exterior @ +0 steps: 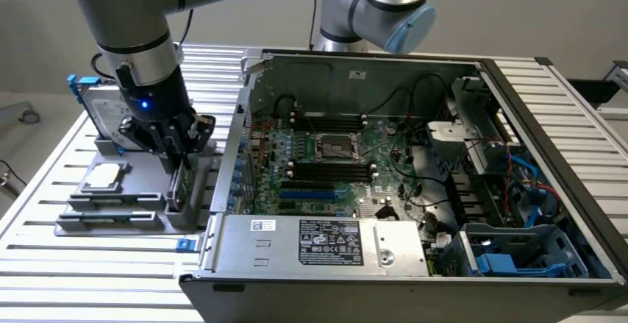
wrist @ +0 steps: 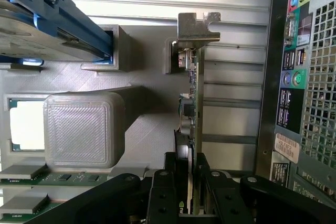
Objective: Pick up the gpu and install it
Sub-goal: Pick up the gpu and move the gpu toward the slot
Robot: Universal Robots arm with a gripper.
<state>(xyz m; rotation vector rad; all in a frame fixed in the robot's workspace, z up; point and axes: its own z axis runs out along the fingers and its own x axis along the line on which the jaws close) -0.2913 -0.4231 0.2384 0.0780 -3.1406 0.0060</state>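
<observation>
1. In the exterior view, the arm is reaching straight down over the grey fixture tray (exterior: 108, 221), which is sitting on the slatted table (exterior: 88, 268) at the exterior view's left of the open computer case (exterior: 549, 109).
2. The gripper (exterior: 175, 165) is sitting low at the tray's edge nearest the case, right on top of the gpu (exterior: 179, 187). The card is standing on its long edge in a tray slot, probably so that its upper edge is free for a grasp from above.
3. The hard drive (exterior: 96, 102) and the processor chip (exterior: 105, 178) are sitting in their own seats further from the case, apart from the gripper.
4. The motherboard (exterior: 324, 165) is lying exposed on the case floor, with no card over its blue slots.
5. In the wrist view, the gpu (wrist: 192, 103) is showing edge-on, running away from the gripper (wrist: 190, 192) to its silver end bracket (wrist: 197, 27), which is resting against a grey post of the tray.
6. The black fingers (wrist: 163, 195) are flanking the card on both faces, and the jaws appear to be closed against it, gripping it while it is seated in the tray.
</observation>
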